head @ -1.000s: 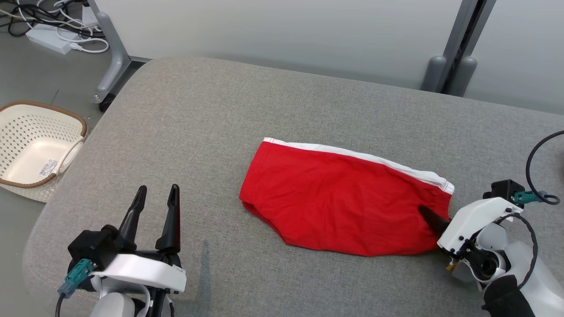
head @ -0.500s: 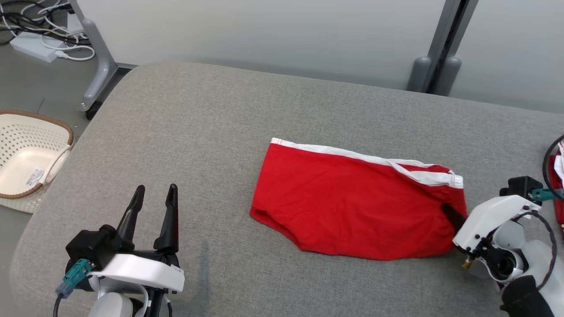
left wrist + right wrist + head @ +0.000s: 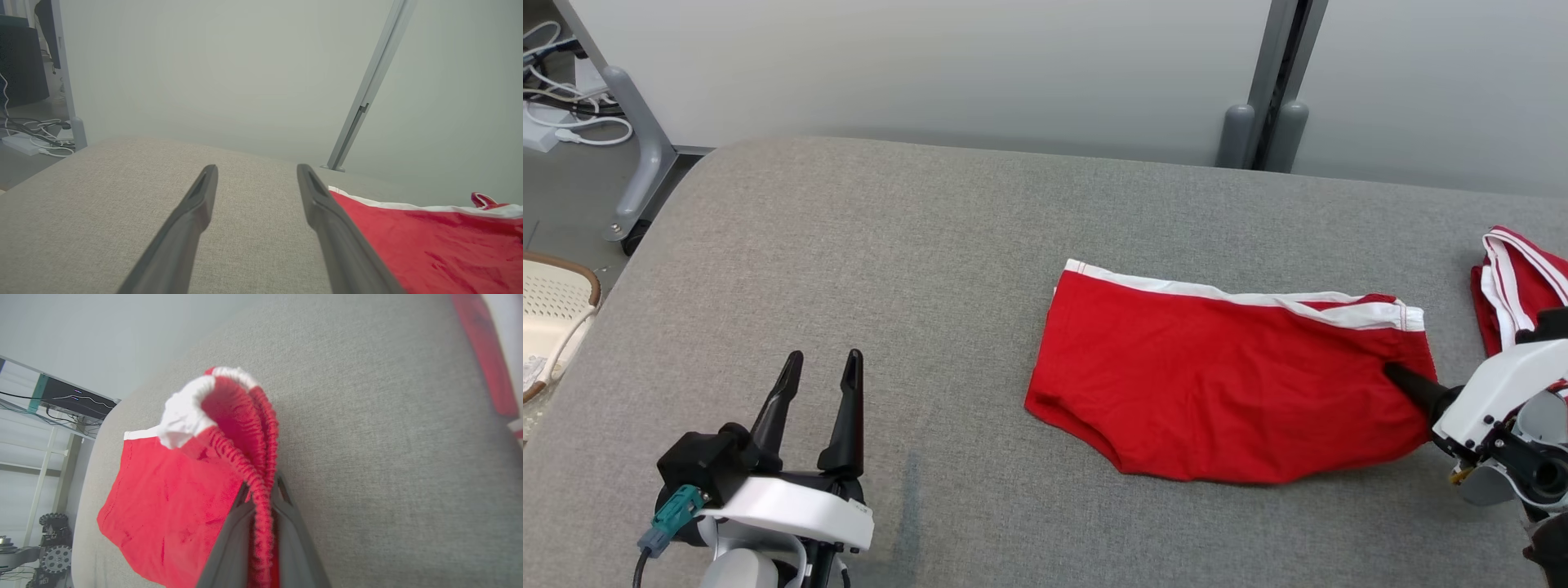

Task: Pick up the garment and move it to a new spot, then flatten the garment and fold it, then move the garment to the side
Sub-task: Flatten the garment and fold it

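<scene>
The garment (image 3: 1225, 384), red shorts with a white waistband, lies on the grey padded table (image 3: 890, 245), right of centre. My right gripper (image 3: 1401, 377) is shut on its right edge. In the right wrist view the bunched red hem runs between the two fingers of the right gripper (image 3: 261, 486), and the rest of the garment (image 3: 163, 490) hangs down to the table. My left gripper (image 3: 821, 367) stands open at the front left, well apart from the cloth. In the left wrist view the left gripper (image 3: 255, 173) has nothing between its fingers, and the garment (image 3: 429, 245) lies to its right.
A second red and white piece of clothing (image 3: 1515, 286) lies at the table's right edge, just behind my right wrist. A cream perforated basket (image 3: 556, 310) sits on the floor to the left. Cables (image 3: 564, 122) and a grey frame leg (image 3: 637, 163) are at the far left.
My right gripper has shut on the garment's right edge and dragged it to the right across the table, lifting the waistband corner. The head view has turned right. The left gripper has stayed open.
</scene>
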